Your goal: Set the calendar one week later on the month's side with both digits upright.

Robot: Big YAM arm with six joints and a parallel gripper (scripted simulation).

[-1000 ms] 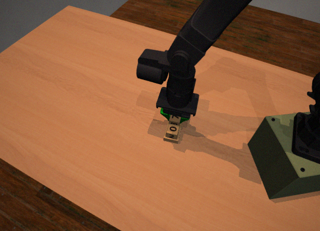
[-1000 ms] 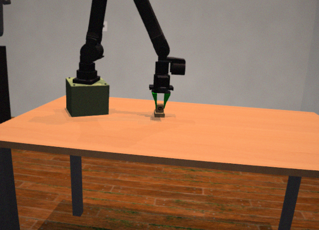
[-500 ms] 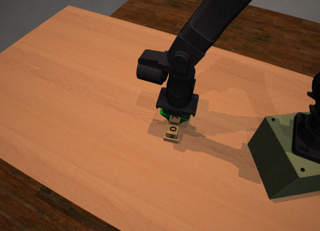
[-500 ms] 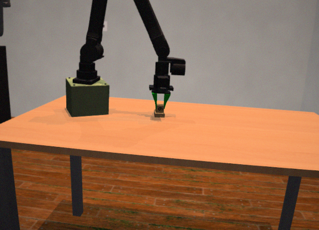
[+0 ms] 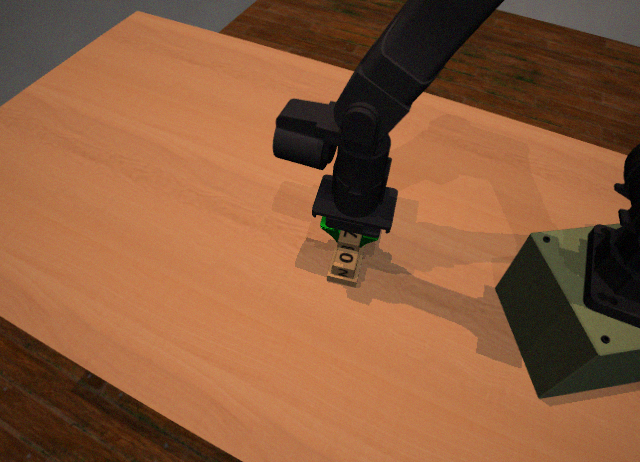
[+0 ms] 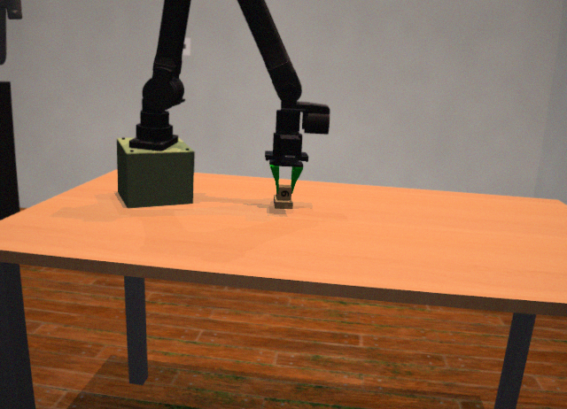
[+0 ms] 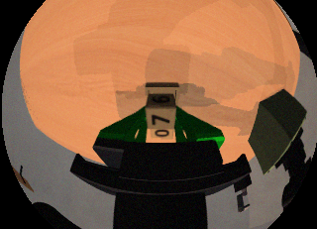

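Observation:
My gripper (image 5: 351, 239) (image 6: 284, 188) (image 7: 160, 109) points down, its green fingers shut on the held cube (image 5: 349, 235) (image 6: 284, 193) (image 7: 161, 121). This cube has a 7 on top and a 6 or 9 on the side toward the exterior camera. It is over one end of the small tray (image 5: 341, 280) (image 6: 283, 204) (image 7: 162, 84), low between its walls, and looks slightly higher than its neighbour. The other cube (image 5: 346, 258) (image 7: 161, 134) stands in the tray's other end, 0 on top and 2 on an end side. The tray looks flat. The held cube's underside and the month's name are hidden.
The arm's green base block (image 5: 527, 312) (image 6: 155, 178) (image 7: 277, 122) stands on the table (image 5: 180, 292) (image 6: 389, 240), to the right of the tray in the top view. The arm reaches over from that side. The table edges are far from the tray.

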